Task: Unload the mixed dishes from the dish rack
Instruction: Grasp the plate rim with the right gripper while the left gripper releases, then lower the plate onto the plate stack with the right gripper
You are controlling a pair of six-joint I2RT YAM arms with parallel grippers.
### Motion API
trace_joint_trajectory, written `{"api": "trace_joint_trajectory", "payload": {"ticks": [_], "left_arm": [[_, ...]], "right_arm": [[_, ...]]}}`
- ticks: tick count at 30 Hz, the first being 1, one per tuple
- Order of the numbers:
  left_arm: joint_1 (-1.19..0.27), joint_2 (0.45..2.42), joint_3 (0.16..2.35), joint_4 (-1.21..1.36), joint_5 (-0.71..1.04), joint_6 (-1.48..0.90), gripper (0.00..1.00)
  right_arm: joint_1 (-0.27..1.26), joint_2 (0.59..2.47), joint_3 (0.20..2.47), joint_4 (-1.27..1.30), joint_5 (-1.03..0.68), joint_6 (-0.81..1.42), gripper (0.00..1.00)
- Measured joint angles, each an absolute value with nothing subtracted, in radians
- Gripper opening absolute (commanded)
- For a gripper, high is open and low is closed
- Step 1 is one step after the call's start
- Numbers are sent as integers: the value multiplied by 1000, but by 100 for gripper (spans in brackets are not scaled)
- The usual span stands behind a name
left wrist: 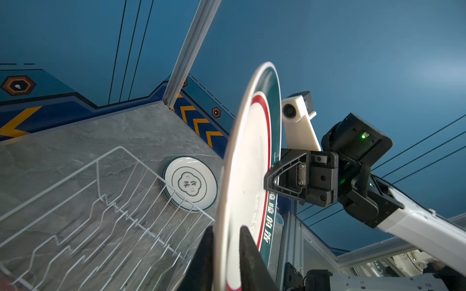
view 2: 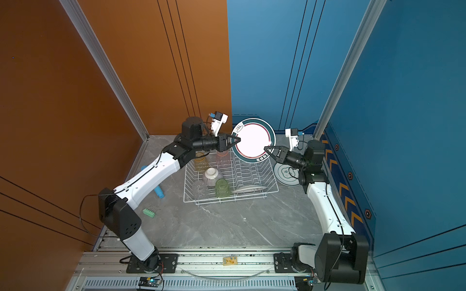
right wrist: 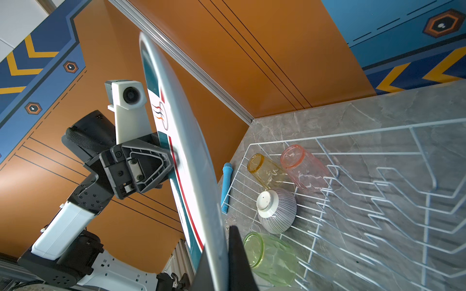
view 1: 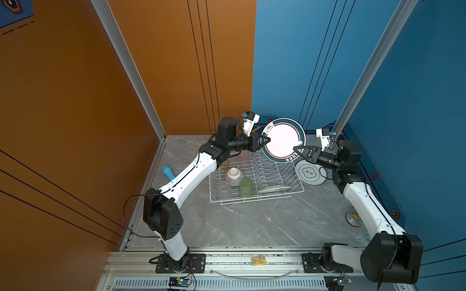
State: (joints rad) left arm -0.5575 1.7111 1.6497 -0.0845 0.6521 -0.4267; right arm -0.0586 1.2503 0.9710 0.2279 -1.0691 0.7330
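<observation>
**1. Arm pose.** In both top views the two arms reach in from the 6 o'clock rail. Their grippers point inward at each other above the 1 o'clock corner of the dish rack (view 1: pixel 269 168).
- The left gripper (view 1: pixel 267 139) meets the large plate (view 1: pixel 282 139) at the plate's 9 o'clock edge.
- The right gripper (view 1: pixel 295 149) meets it at the 4 o'clock edge.

**2. Pincers.**
- Right gripper: the jaws are clamped on the plate rim, one finger on each face.
- Left gripper: the jaws are narrow and straddle the rim. Whether they press on it or stand just clear cannot be told.

**3. Large plate.** It is held clear above the rack, nearly upright, with its face toward the top camera. It has a white centre, a thin red ring and a dark teal band. The band carries a logo at 10 o'clock and printed characters at 5 o'clock.

**4. Other dishes.**
- The 9 o'clock half of the rack holds an upturned striped bowl (view 1: pixel 234 176), a green tumbler (view 1: pixel 246 187) and a clear tumbler (view 1: pixel 224 189).
- It also holds a pink tumbler (view 1: pixel 243 158) and a yellow tumbler (view 2: pixel 201 162).
- One plate (view 1: pixel 274 188) stands on edge at the rack's 5 o'clock edge.
- Stacked plates (view 1: pixel 310 173) rest on the table at the rack's 3 o'clock side.

**5. View differences.**
- The left wrist view shows the large plate edge-on and the printed centre of the top stacked plate.
- The right wrist view shows the bowl's foot ring.
- A top view shows a green block (view 2: pixel 149 212) on the table at 8 o'clock.
</observation>
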Motion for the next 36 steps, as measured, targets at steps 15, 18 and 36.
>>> {"api": "trace_joint_trajectory", "payload": {"ticks": [15,18,36], "left_arm": [[-582,1694,1650,-380,459,-182,35],[-607,1679,1652,-457,393,-125,35],[-659,1668,1710,-625,274,-14,36]], "right_arm": [[-299,1251,984,19,-900,743,0],[-363,1261,989,-96,-816,704,0],[-490,1481,940,-301,-599,586,0]]}}
